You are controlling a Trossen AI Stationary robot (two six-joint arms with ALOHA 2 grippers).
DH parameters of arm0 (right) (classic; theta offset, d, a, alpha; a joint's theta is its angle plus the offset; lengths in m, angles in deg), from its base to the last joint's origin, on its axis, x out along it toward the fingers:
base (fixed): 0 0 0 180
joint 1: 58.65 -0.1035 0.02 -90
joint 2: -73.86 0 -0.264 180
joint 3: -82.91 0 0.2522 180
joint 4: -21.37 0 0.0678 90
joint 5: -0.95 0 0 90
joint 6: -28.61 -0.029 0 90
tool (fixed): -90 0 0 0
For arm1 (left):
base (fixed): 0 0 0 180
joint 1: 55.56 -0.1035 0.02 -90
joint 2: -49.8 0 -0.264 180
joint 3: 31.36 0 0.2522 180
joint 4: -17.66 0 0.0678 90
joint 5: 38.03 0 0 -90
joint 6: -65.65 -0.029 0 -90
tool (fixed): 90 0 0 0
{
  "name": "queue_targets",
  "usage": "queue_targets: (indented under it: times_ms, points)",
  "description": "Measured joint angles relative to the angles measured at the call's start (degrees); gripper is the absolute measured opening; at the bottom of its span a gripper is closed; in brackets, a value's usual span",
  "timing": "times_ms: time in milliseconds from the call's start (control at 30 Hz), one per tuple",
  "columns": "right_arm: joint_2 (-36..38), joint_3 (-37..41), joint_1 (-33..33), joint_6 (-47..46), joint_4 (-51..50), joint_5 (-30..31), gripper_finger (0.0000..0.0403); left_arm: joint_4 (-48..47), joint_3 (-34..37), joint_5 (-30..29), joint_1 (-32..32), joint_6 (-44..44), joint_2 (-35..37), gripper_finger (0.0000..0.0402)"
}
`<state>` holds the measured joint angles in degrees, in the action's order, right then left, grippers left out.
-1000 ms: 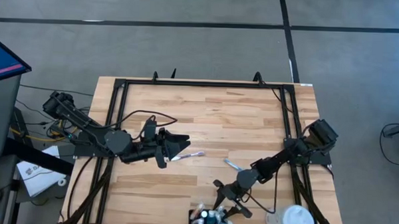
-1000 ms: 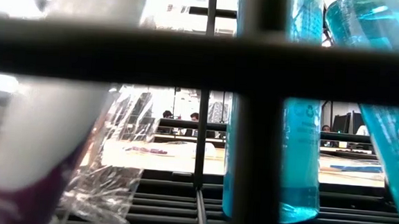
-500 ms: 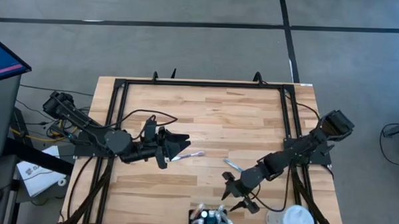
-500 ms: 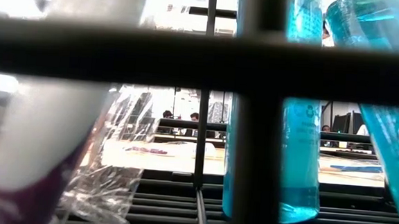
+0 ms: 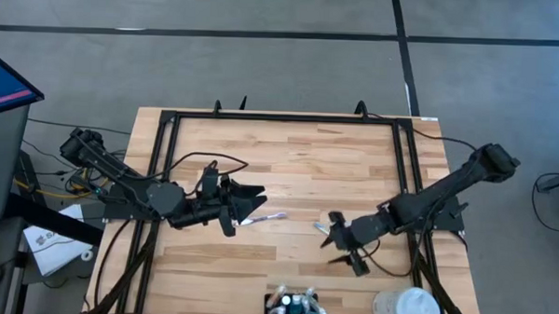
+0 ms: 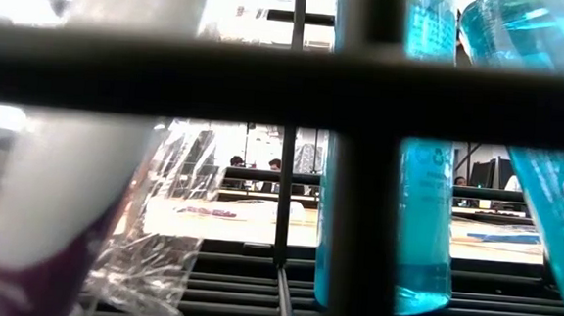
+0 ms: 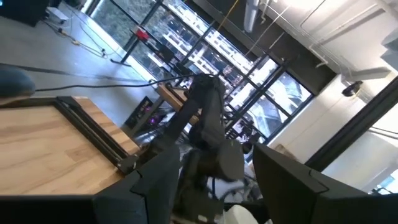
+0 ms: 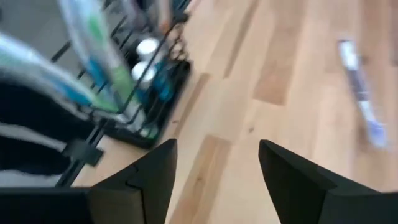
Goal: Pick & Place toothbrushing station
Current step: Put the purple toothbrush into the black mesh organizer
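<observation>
- Right gripper: its fingers are seen spread apart with nothing between them in the right wrist view, where bare wood shows through the gap. In the high view it is placed over the table's lower-right part, at about 1 o'clock from the toothbrushing station.
- Toothbrushing station: a low black wire rack is seen at the table's near edge, at about 6 o'clock from the table's centre. It is loaded with upright blue bottles and tubes, and it is not touched by either gripper. The rack is presumably set at the edge because the low camera looks out through its bars.
- Small blue item: it is laid flat on the wood just beside the right gripper, at about 10 o'clock from it; the gripper is judged to be lined up for it.
- Toothbrush: it is laid flat near the table's centre, just off the tips of the left gripper.
- Left gripper: it is held at 9 o'clock from the table's centre, fingers apart and empty, judged to be waiting.
- White round container: it is stood at the table's lower-right corner, at about 3 o'clock from the station and well apart from it.
- Table: a wooden top bordered by a black frame is recorded.
</observation>
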<state>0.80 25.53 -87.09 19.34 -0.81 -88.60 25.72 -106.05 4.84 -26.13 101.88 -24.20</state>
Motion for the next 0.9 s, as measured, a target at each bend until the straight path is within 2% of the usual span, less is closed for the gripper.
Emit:
queue_targets:
  times_ms: [167, 333, 467, 600, 767, 900]
  points:
    - [4.1, 0.0, 2.4, -4.5, -2.6, 1.1, 0.0188, -4.0, 0.0, -2.0, 0.0, 0.6, 0.0, 0.0197]
    - [5.4, 0.0, 4.4, -10.1, -3.2, 1.1, 0.0124, -16.9, 0.0, -2.2, -0.6, 9.2, 0.0, 0.0167]
    - [5.4, 0.0, 5.3, -12.7, -3.1, 1.1, 0.0062, -30.2, 0.0, 2.9, -2.1, 17.4, 0.0, 0.0134]
    - [5.3, 0.0, 6.4, -14.8, -2.8, 1.1, 0.0008, -38.3, 0.0, 9.5, -4.3, 19.4, 0.0, 0.0105]
    - [5.3, -1.7, 8.7, -19.9, -2.6, 1.1, 0.001, -44.3, 0.0, 18.7, -7.4, 16.6, 0.0, 0.0068]
    - [5.3, -3.7, 10.8, -22.0, -2.7, 1.5, 0.0002, -49.2, 0.0, 22.5, -8.8, 13.1, 0.0, 0.0036]
